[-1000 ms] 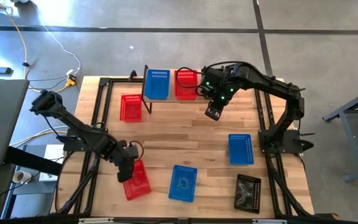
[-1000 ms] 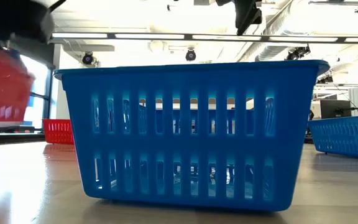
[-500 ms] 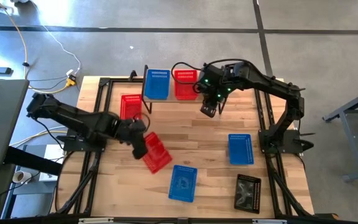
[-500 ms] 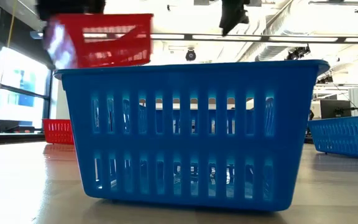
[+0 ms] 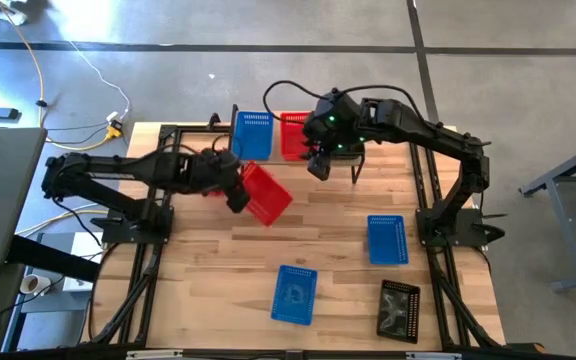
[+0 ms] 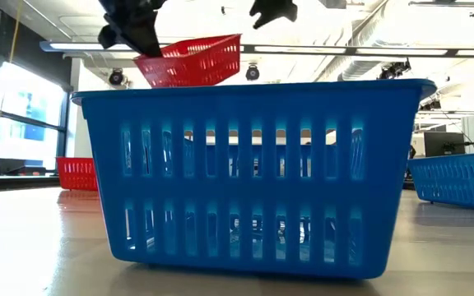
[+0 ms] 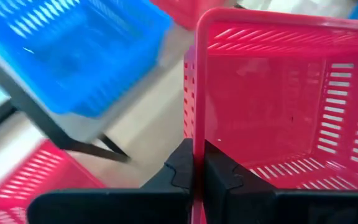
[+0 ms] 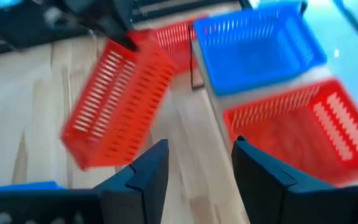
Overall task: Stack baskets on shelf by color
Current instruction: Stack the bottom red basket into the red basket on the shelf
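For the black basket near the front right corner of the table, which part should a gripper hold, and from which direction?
The black basket lies flat on the table with its opening up, so I would come straight down and pinch one thin rim wall, probably a short end. The right gripper, open by the shelf, is tilted.

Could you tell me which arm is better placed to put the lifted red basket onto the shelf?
Left: its gripper is shut on the red basket, held beside the shelf. The right gripper is open and empty.

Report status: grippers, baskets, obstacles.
Left gripper shut on red basket, airborne near shelf. Right gripper open, empty, by shelf's red basket. Path clear.
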